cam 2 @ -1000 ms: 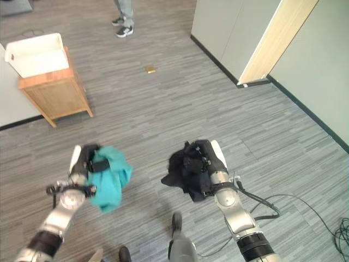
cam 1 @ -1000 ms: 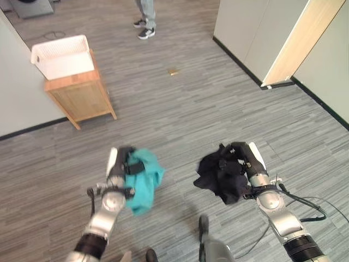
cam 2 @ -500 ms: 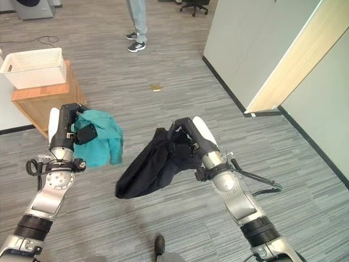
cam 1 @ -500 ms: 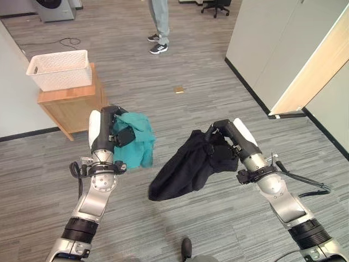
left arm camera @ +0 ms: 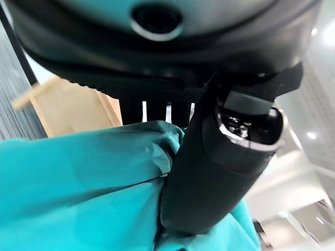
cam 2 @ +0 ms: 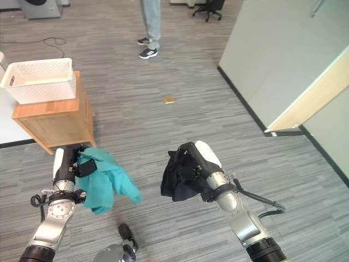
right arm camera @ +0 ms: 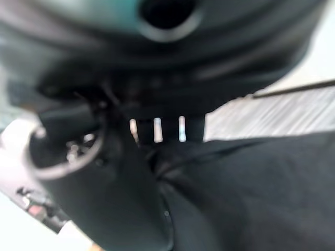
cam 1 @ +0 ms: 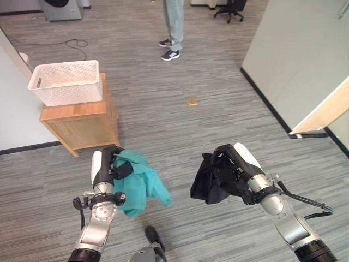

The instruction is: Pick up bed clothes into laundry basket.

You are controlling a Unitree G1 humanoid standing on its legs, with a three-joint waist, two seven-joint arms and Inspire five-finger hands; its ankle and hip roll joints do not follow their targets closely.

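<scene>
Far left, white laundry basket (cam 1: 66, 82) sits on a wooden cabinet (cam 1: 82, 123), nothing visible inside from here. Near left, left hand (cam 1: 104, 166) has fingers and thumb curled round a teal garment (cam 1: 139, 183) that hangs clear of the floor. To the right, right hand (cam 1: 235, 164) is clamped on a bunched black garment (cam 1: 215, 180), also held up. A person's legs (cam 1: 173, 27) stand far back, centre; a small brown scrap (cam 1: 191, 101) lies on the floor between. Step looks like carry: both garments picked up, neither in the basket yet. Next move probably calls for closing on the cabinet, lifting each hand over the basket rim, letting go left garment first.
</scene>
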